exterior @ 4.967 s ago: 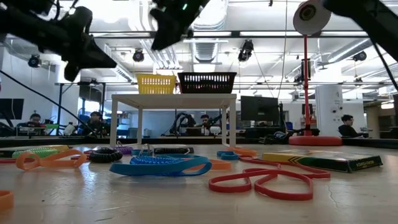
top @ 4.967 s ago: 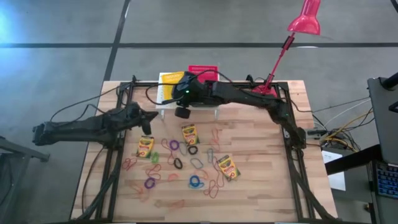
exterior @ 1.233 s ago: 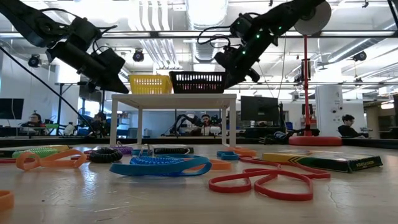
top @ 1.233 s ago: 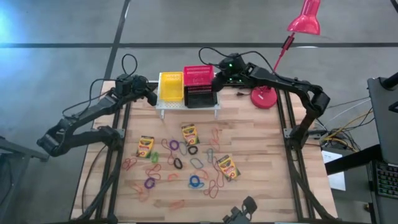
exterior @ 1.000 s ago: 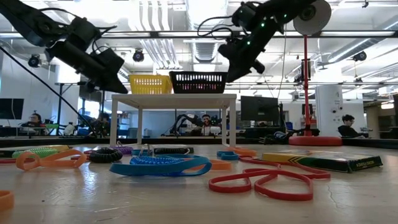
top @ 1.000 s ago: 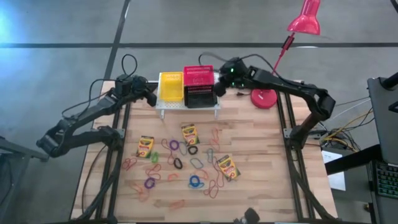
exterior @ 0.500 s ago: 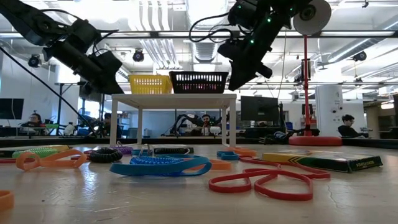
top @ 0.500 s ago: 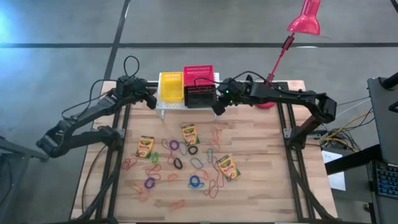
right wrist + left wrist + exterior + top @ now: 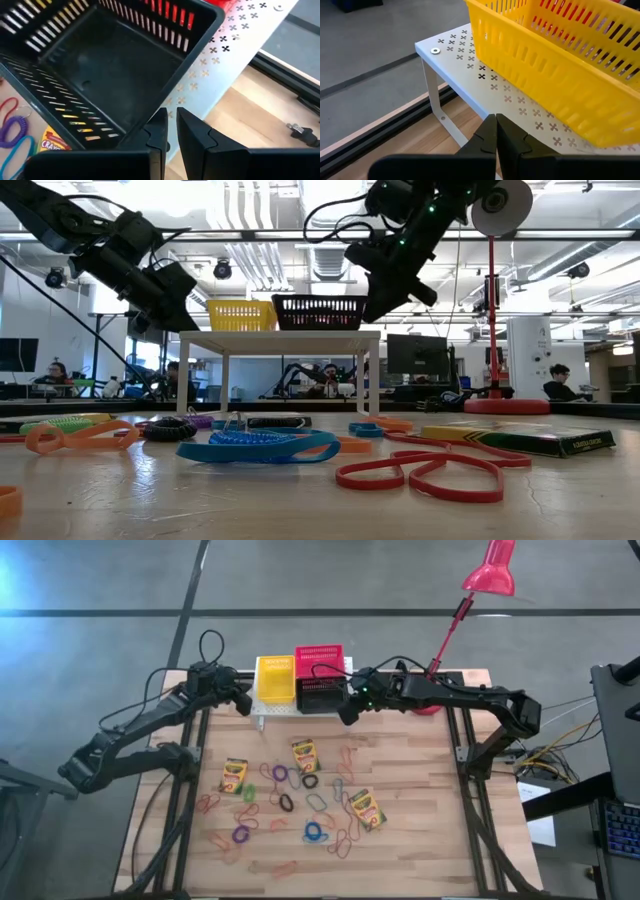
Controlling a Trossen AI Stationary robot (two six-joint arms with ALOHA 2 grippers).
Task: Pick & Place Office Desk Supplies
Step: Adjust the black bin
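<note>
Swung beside the slatted black basket [image 9: 322, 696], right gripper [image 9: 346, 712] seems barely parted, empty.

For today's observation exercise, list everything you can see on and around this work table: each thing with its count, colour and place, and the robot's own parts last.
Crayon boxes: three, yellow and green, flat on the wooden table.
Elastic loops: many, red, orange, purple, blue, black, green, scattered among the boxes.
Yellow basket: one, on the stand's left part.
Red basket: one, at the stand's back.
Black basket: one, in front of the red one.
Stand: one, white, perforated, at the table's back edge.
Desk lamp: one, red, back right.
People: seated in the room behind.
Left pincer: shut, beside the yellow basket.
Right pincer: nearly shut, empty, at the black basket's right corner.
</note>
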